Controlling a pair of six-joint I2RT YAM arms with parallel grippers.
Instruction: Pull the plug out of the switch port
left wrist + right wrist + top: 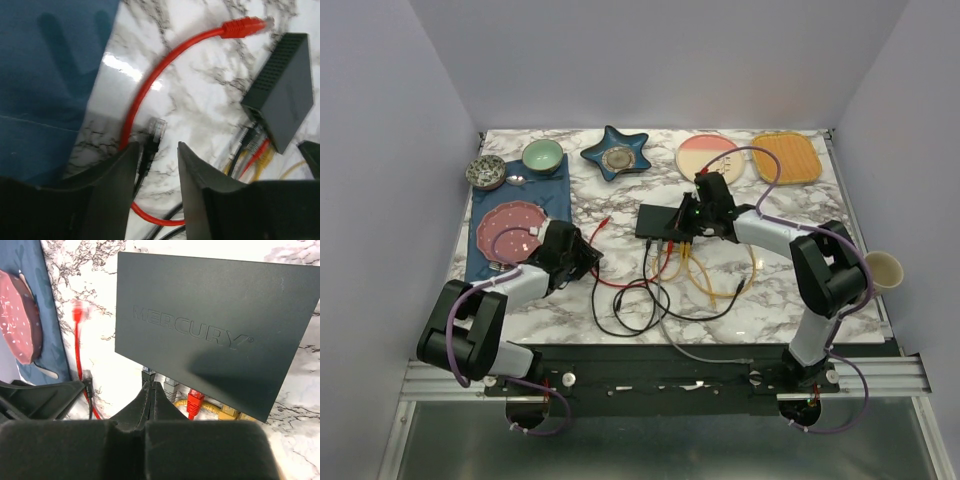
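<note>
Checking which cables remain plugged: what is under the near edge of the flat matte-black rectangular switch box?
Under the switch edge, grey plug, red plug and yellow plug show; the sockets themselves are covered.

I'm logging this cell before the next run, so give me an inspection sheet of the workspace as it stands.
Surface: marble table, blue cloth at left.
Job's things: switch lies flat; red, grey and yellow plugs sit in its ports; a black plug and a red plug lie free.
Clutter: pink plate, green bowl, star dish, two trays, speckled bowl.
Grippers: left gripper open astride the black plug; right gripper shut at the switch's port edge.
Cables: red, black, yellow, grey, tangled in front of the switch.
Surroundings: plain walls; cup off the right edge.
</note>
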